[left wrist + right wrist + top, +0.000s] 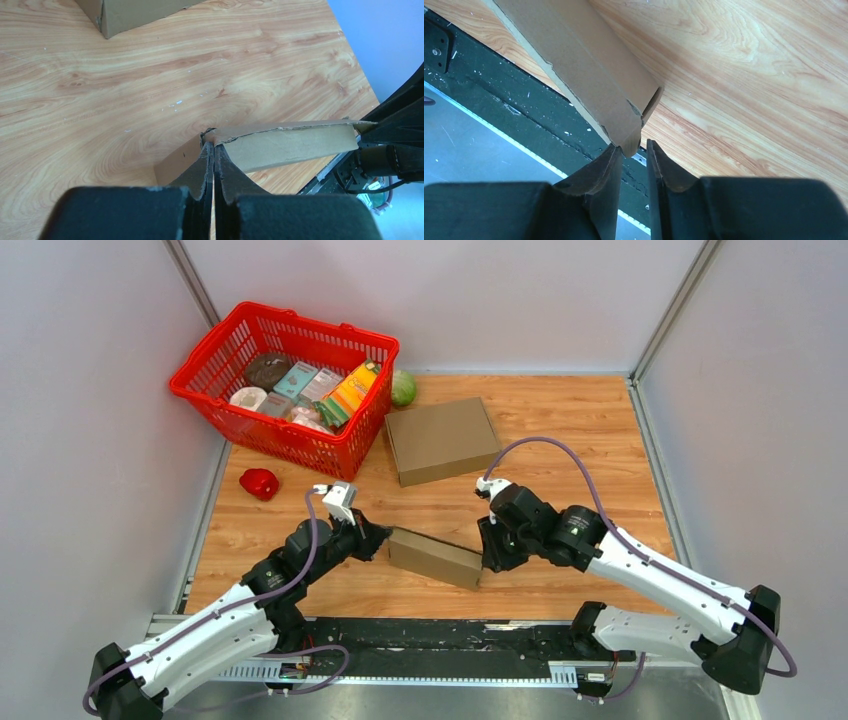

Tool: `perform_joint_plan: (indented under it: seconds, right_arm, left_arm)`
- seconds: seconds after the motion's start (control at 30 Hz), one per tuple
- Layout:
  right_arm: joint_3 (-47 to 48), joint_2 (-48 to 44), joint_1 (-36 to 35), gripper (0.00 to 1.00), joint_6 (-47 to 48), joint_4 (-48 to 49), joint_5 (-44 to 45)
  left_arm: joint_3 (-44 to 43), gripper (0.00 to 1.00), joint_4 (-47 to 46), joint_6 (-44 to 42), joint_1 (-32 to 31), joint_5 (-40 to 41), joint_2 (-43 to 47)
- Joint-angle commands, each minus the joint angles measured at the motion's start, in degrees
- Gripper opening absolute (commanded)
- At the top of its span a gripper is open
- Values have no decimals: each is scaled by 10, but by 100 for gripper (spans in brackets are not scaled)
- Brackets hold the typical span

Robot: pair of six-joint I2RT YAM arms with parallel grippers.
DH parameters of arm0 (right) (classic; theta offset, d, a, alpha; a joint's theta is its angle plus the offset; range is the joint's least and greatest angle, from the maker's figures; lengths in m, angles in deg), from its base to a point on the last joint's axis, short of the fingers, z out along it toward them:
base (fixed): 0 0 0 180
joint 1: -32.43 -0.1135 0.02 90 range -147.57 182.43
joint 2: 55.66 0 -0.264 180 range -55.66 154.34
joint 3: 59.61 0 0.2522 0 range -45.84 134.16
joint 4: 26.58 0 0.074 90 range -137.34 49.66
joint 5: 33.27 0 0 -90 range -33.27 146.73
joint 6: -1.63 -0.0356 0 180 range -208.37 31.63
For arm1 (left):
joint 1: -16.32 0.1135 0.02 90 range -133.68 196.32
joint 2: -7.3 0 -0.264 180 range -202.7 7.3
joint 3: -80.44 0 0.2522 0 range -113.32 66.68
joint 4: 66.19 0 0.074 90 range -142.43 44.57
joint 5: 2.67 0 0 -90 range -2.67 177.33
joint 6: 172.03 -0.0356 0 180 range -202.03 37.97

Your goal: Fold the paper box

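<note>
The brown paper box (435,558) lies slantwise between my two grippers near the table's front edge, a long narrow cardboard shape. My left gripper (378,540) is at its left end. In the left wrist view the left gripper (214,147) is shut, pinching the corner where two walls of the paper box (290,145) meet. My right gripper (487,552) is at the right end. In the right wrist view the right gripper (634,147) has its jaws a narrow gap apart, and the corner of the paper box (589,75) dips between the fingertips, touching the left one.
A second, closed cardboard box (442,440) lies at the table's middle back. A red basket (285,312) of groceries stands at the back left, with a green cabbage (403,388) beside it. A red pepper (260,483) lies at the left. Grey walls enclose the table.
</note>
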Motion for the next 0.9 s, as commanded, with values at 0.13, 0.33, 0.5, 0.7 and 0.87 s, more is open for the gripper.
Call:
perform_joint_plan:
  seconds: [0.13, 0.33, 0.5, 0.7, 0.87]
  right_arm:
    - [46, 16, -1, 25, -10, 17, -15]
    - [51, 17, -2, 26, -10, 12, -13]
    - [48, 19, -1, 17, -17, 10, -5]
    - [47, 30, -1, 6, -39, 15, -10]
    - [56, 29, -1, 0, -100, 29, -27]
  left_arm:
    - [-3, 0, 40, 3, -3, -9, -3]
    - [-3, 0, 38, 4, -3, -9, -2]
    - [0, 0, 39, 6, -4, -11, -1]
    - [1, 0, 43, 7, -4, -11, 4]
    - [0, 0, 43, 10, -3, -10, 4]
